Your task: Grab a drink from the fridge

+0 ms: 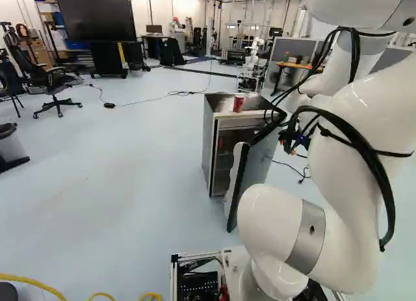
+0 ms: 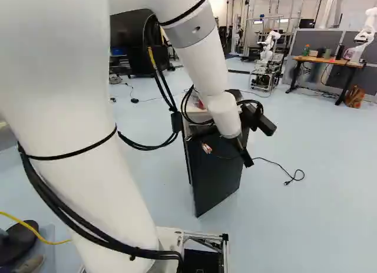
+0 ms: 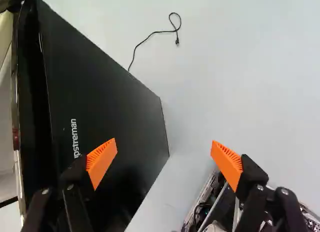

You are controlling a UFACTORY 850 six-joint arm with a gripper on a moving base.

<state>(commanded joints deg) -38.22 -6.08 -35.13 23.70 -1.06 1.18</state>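
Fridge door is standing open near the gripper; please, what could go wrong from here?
The open gripper is by the outer face of the door, so moving toward the shelves could bump it or swing it shut. A knock might also shake the red can off the fridge top. If the base drives forward, it could catch the loose black cord on the floor.

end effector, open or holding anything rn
End effector: open, pads wide apart, holding nothing; the fridge door is not gripped.
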